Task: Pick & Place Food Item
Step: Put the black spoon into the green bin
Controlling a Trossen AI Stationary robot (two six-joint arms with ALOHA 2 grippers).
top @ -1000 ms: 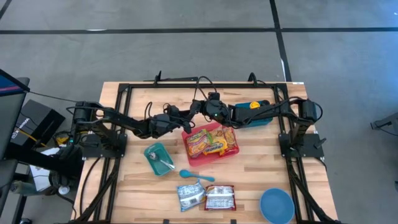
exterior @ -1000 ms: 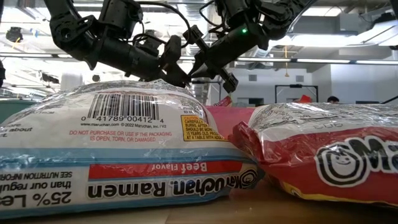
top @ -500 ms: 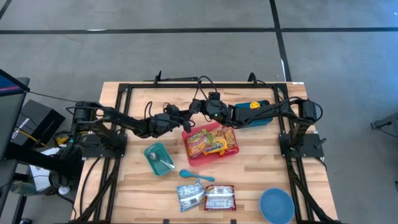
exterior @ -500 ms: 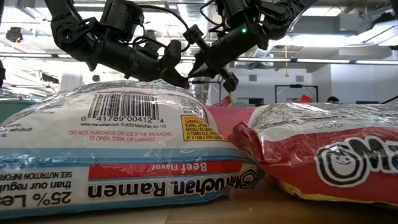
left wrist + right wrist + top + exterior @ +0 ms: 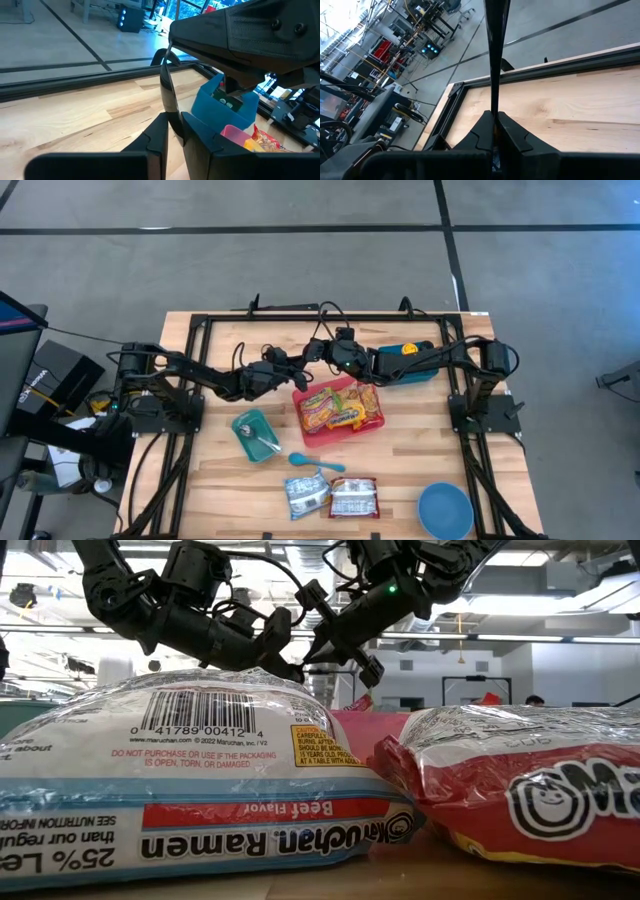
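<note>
High view: left hand (image 5: 291,370) and right hand (image 5: 322,356) met above far edge of red tray (image 5: 372,424); three ramen packs (image 5: 338,408) seen lying in tray, two more (image 5: 331,497) left on surface (image 5: 220,490) near edge

Left wrist view: left hand closing around thin dark strip (image 5: 167,92)

Right wrist view: right hand pressed together on same strip

Task judged partly done
</note>
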